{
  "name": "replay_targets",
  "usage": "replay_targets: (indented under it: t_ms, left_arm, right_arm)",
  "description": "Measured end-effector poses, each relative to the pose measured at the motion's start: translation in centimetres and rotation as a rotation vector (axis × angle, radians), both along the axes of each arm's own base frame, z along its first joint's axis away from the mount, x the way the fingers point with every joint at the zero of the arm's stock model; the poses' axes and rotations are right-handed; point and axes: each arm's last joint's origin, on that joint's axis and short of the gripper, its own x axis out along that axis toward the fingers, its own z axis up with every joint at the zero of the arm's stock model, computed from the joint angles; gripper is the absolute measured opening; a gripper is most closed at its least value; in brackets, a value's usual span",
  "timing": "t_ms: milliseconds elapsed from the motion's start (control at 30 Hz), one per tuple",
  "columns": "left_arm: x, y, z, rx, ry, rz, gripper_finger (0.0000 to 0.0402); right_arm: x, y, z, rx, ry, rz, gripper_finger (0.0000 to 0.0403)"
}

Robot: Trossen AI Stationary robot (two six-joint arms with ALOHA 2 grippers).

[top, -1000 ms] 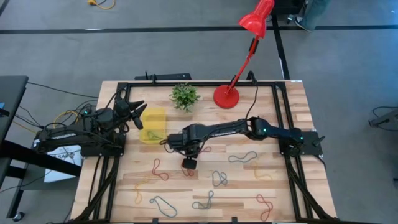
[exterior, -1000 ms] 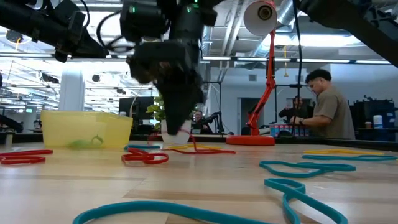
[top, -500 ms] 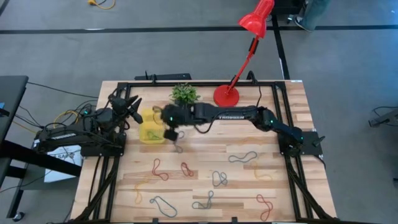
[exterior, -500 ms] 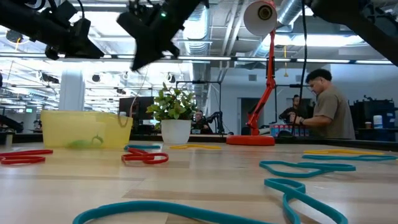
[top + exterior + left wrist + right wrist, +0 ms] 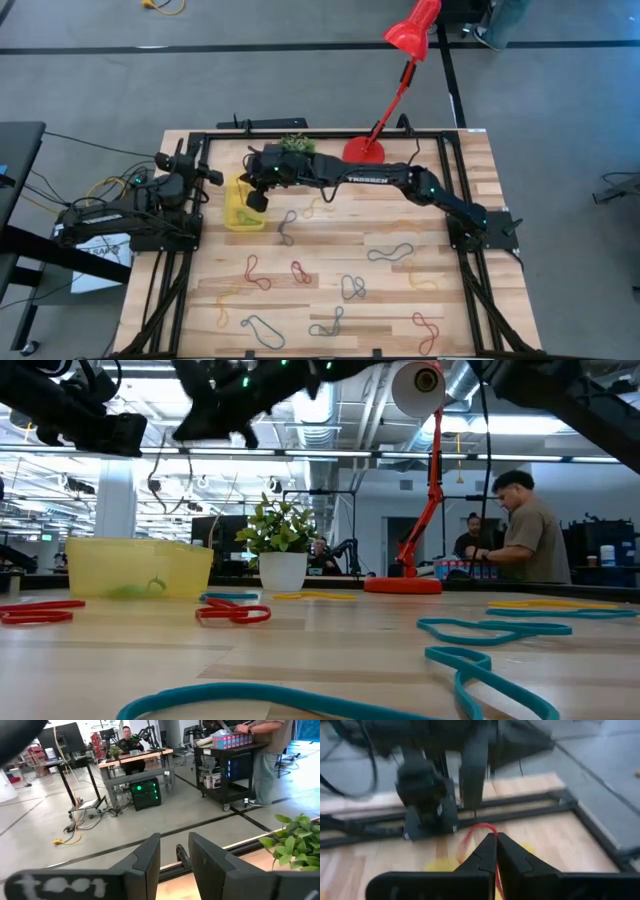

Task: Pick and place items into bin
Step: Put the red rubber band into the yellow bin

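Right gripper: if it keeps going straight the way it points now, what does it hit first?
Probably the left arm. The right gripper, shut on a red loop, hangs above the bin pointing mostly sideways across it; the left arm's base lies farther along. Depth is hard to judge.

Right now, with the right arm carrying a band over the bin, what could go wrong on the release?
The right gripper is shut on a red band that dangles loosely; from above it sits near the yellow bin's edge, so the band may drape over the rim or fall outside. The left gripper waits close beside the bin, so the arms could brush. A floppy loop might also cling to the fingers on opening.
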Motion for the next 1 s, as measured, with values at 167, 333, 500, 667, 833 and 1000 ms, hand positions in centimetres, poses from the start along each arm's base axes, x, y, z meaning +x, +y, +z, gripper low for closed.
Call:
replay_targets:
  t_ms: [167,333,500,667,833,1000]
  left_arm:
    - [0.0,0.0,0.0,0.000,0.000,0.000,0.0093]
    - [0.0,0.0,0.0,0.000,0.001,0.000,0.0093]
    - [0.0,0.0,0.0,0.000,0.002,-0.001,0.0093]
    - [0.0,0.0,0.0,-0.003,0.002,-0.013,0.0093]
    - [0.0,0.0,0.0,-0.004,0.001,-0.018,0.0093]
    - [0.0,0.0,0.0,-0.004,0.002,-0.019,0.0093]
  right_arm:
    - [1.3,-0.1,-3.9,0.046,0.044,-0.020,0.0001]
    - [2.1,-0.2,-6.8,0.086,0.064,-0.041,0.0002]
    - [2.2,-0.2,-7.4,0.107,0.080,-0.050,0.0020]
    - [2.2,-0.2,-7.4,0.107,0.087,-0.051,0.0056]
    - [2.0,-0.1,-7.6,0.109,0.111,-0.048,0.0089]
    - [1.9,0.0,-7.8,0.110,0.133,-0.048,0.0116]
